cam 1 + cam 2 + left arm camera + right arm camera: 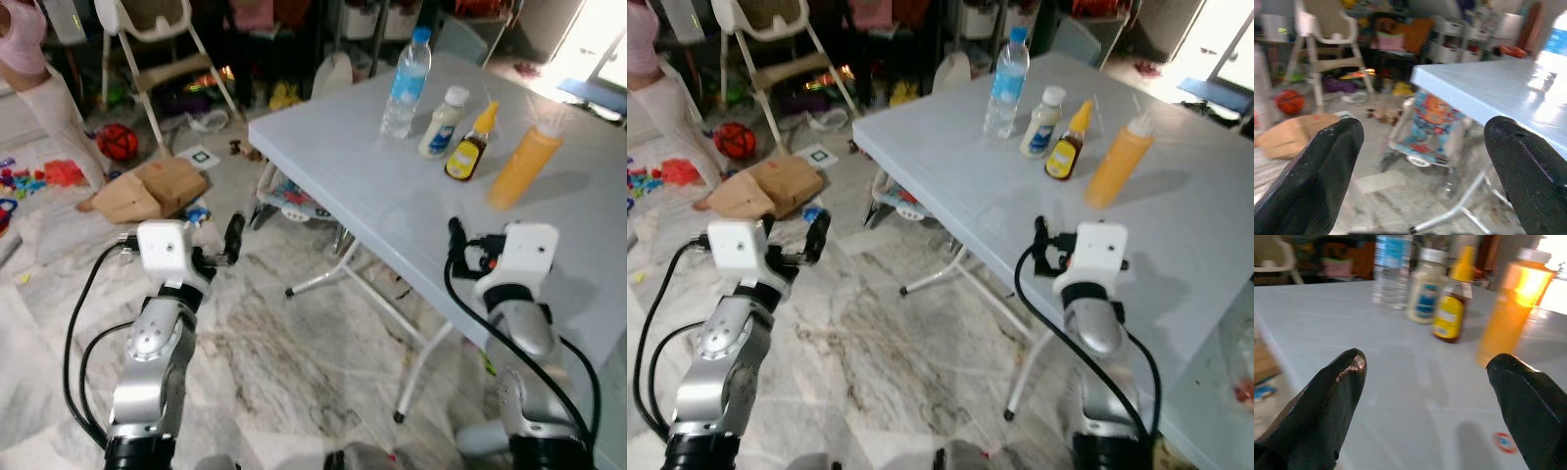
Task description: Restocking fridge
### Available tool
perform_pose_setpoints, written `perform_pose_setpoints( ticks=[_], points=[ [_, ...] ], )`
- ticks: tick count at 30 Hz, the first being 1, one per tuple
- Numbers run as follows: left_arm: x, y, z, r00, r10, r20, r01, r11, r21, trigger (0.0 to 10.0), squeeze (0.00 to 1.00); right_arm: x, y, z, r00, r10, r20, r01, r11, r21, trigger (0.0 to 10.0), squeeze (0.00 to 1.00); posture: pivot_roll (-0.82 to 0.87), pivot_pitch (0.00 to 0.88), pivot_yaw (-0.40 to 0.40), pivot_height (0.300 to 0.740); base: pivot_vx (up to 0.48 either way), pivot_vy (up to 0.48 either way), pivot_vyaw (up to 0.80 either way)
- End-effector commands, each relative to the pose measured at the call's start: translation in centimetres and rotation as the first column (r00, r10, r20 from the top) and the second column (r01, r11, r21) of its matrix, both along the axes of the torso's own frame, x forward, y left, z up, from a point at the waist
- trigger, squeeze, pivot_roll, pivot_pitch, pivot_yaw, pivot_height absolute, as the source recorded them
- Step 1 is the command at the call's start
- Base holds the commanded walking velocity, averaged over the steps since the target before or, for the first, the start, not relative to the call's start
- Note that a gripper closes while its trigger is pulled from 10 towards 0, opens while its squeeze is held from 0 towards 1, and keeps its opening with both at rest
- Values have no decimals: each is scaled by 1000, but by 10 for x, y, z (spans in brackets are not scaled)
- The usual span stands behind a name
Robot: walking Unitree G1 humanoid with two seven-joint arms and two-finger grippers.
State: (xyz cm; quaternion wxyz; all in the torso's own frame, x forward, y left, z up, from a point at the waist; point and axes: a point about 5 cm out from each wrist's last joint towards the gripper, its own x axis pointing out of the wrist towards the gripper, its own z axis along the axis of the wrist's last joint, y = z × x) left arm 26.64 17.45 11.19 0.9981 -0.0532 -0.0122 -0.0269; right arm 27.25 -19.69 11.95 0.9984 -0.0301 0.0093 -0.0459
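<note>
Several bottles stand on the pale blue folding table (353, 166): a clear water bottle (407, 83), a white bottle (443, 122), a brown sauce bottle with a yellow cap (468, 147) and an orange squeeze bottle (526, 162). My right gripper (1425, 382) is open over the table's near edge, pointing at the bottles from some way short of them, with nothing between its fingers. My left gripper (1422, 147) is open and empty. It hangs over the marble floor, left of the table.
The table's white legs (343, 269) spread over the floor, with a colourful baby seat (1432, 127) underneath. A high chair (157, 39), a red ball (118, 142), a brown bag (147, 191) and scattered toys lie at the left. A person (39, 78) stands far left.
</note>
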Motion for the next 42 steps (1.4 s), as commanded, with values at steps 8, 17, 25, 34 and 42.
perform_pose_setpoints(
  ticks=[8,17,25,34,42],
  points=[
    [-9,8,5,1000,30,8,-30,999,29,10000,0,-2,2,-9,999,2,-44,-2,1000,12,10000,0,77,22,-117,740,0,0,-79],
    [-3,10,2,999,-30,-12,30,998,53,10000,0,-11,-13,-9,997,-67,-32,67,998,-8,10000,0,35,24,-56,740,190,0,-781],
    [7,6,4,999,-50,-15,51,998,27,10000,0,-12,-12,-4,997,-82,-5,82,997,-14,10000,0,7,42,-18,740,348,330,-224],
    [10,-1,4,996,-87,0,87,996,34,10000,0,-12,-13,-1,997,-83,9,83,996,-29,10000,0,-3,27,-19,740,326,352,-89],
    [10,-7,1,995,-100,-7,100,995,15,10000,0,-13,-13,0,997,-74,12,75,996,-42,10000,0,-14,23,-23,740,305,370,-541]
  ],
)
